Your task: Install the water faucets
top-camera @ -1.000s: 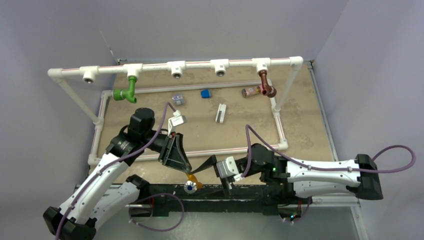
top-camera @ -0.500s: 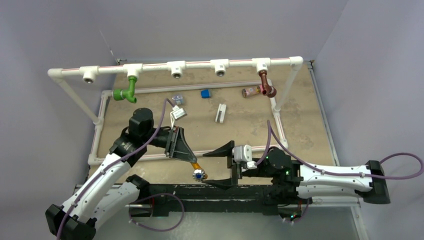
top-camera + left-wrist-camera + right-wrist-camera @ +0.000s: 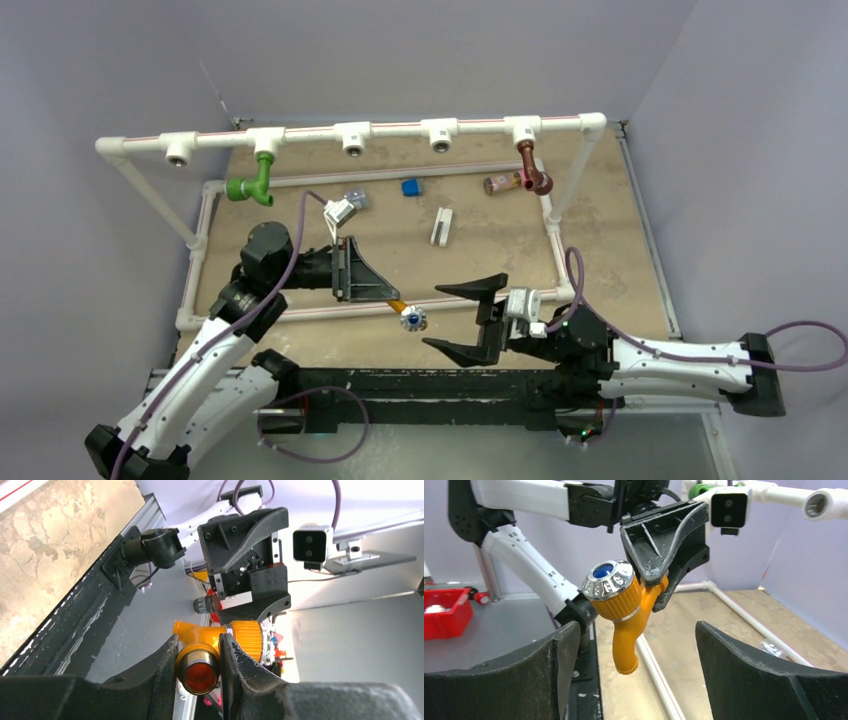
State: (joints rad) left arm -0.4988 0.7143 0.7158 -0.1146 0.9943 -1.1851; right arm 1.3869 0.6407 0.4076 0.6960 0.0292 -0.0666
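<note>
My left hand [image 3: 198, 647] is clenching the orange faucet [image 3: 626, 605] by its threaded stub | right hand [image 3: 466, 312] is hanging released | judging it light, rigid, slick.

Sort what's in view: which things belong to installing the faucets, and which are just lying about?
Job: orange faucet, clamped in the left gripper; green faucet and dark brown faucet, both hanging from the white pipe rail; its three empty sockets.
Lying about: blue block, small white piece, small grey piece, pink-and-brown cylinder.
</note>
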